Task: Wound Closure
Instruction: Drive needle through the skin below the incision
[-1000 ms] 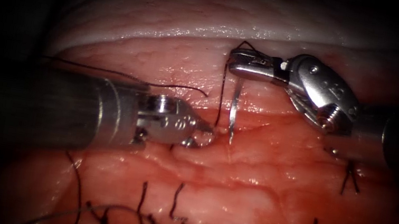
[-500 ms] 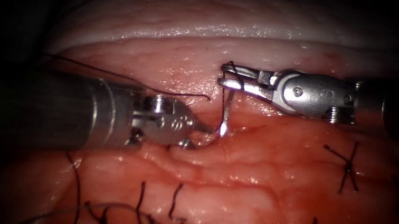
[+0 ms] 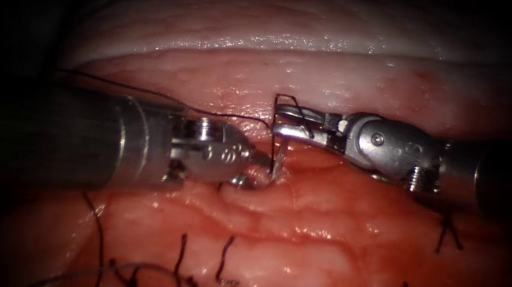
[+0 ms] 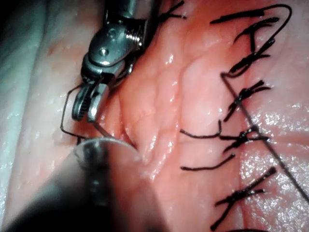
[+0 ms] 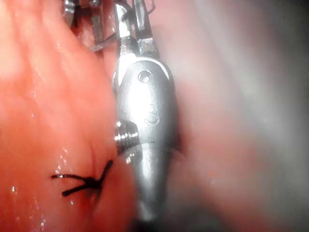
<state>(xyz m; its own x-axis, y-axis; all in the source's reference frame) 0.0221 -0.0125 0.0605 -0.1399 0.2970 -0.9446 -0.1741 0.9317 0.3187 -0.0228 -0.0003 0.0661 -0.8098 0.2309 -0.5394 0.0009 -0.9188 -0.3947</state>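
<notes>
- My right tool (image 3: 287, 120) comes in from the right of the frame and sits just above the cut, jaws parted at the needle's upper end, near where the thread (image 3: 287, 100) joins it.
- The needle runs down from below those jaws, its long axis close to vertical in the endoscope view; compared with a second ago it has come lower and leftward, and much less of its shaft shows above the tissue (image 3: 338, 232).
- Its lower end meets the tissue at the cut's edge, right beside the tip of my left tool (image 3: 263, 164); I judge the point is in the tissue there, but cannot see how deep.
- My left tool reaches in from the left of the frame with its tip against the tissue at the cut's edge. I cannot tell whether its jaws are parted or pinching tissue.
- The relation that matters: the needle stands directly below my right jaws and just right of my left tip, so both tools are close, with the right one open and not gripping it.
- Thread loops over my right jaws, and a strand trails left above my left shaft.
- Finished stitches (image 3: 223, 262) line the bottom of the frame.
</notes>
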